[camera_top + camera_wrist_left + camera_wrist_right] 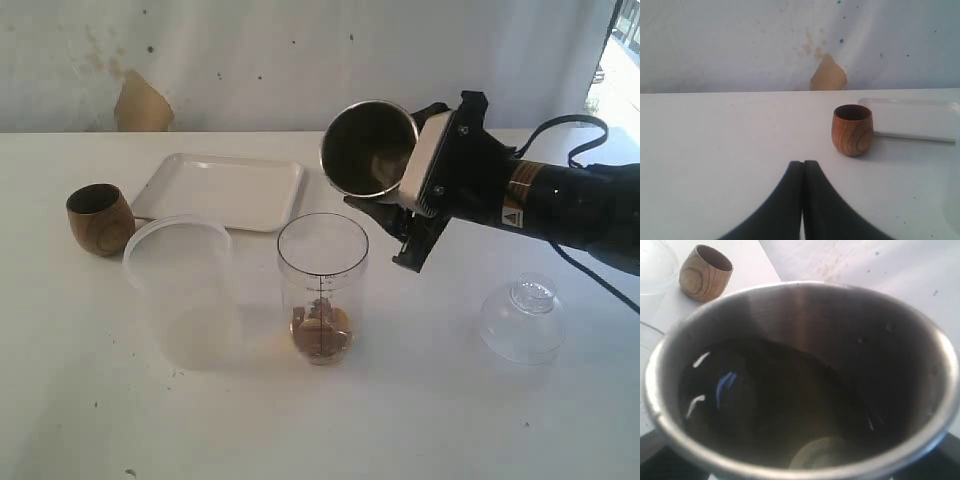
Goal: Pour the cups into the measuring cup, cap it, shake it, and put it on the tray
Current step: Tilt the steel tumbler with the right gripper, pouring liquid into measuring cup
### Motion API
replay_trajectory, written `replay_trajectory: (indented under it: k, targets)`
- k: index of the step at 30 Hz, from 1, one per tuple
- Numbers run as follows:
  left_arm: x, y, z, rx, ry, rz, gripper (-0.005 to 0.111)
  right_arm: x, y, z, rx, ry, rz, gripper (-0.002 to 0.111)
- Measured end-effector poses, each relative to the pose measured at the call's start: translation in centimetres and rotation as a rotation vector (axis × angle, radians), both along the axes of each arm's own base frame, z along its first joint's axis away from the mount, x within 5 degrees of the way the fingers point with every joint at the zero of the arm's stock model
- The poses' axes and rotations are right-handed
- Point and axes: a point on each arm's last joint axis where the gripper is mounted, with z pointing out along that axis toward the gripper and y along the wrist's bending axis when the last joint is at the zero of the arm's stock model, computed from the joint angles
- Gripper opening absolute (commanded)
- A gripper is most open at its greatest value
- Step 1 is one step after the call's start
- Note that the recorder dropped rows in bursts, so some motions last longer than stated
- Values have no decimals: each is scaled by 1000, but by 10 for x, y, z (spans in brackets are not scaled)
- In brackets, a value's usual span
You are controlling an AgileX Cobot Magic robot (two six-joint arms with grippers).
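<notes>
Pouring step, we judge. Right jaws grip the tapered stainless-steel tumbler point(368, 148), tipped above and just right of the tall clear graduated measuring cup point(322, 290). The measuring cup stands mid-scene on the white table point(450, 420), with brown contents at its foot. Left jaws closed, empty. Next: bring the tumbler's rim squarely over the mouth. The round brown wooden cup point(100, 218) stands far left.

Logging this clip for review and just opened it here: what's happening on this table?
The right pincer holds the stainless-steel tumbler tipped over in the air beside the mouth of the open measuring cup, which has a little brown stuff at its bottom. Liquid shows in the tumbler; no stream is visible. The left pincer is shut on nothing, facing the wooden cup, which stands upright near the white tray. A clear dome lid sits on the table.
</notes>
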Motion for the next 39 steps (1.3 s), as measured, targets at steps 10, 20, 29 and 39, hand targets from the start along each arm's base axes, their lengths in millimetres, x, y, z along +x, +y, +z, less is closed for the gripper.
replay_trajectory:
  k: [10,20,29,39]
  targets:
    - [0,0,0,0,0,0,0,0,1,2,-95,-104,36,0]
    - [0,0,0,0,0,0,0,0,1,2,-181,-186,59,0]
    - [0,0,0,0,0,0,0,2,1,4,-238,-246,69,0]
    - [0,0,0,0,0,0,0,6,1,9,-285,-302,73,0]
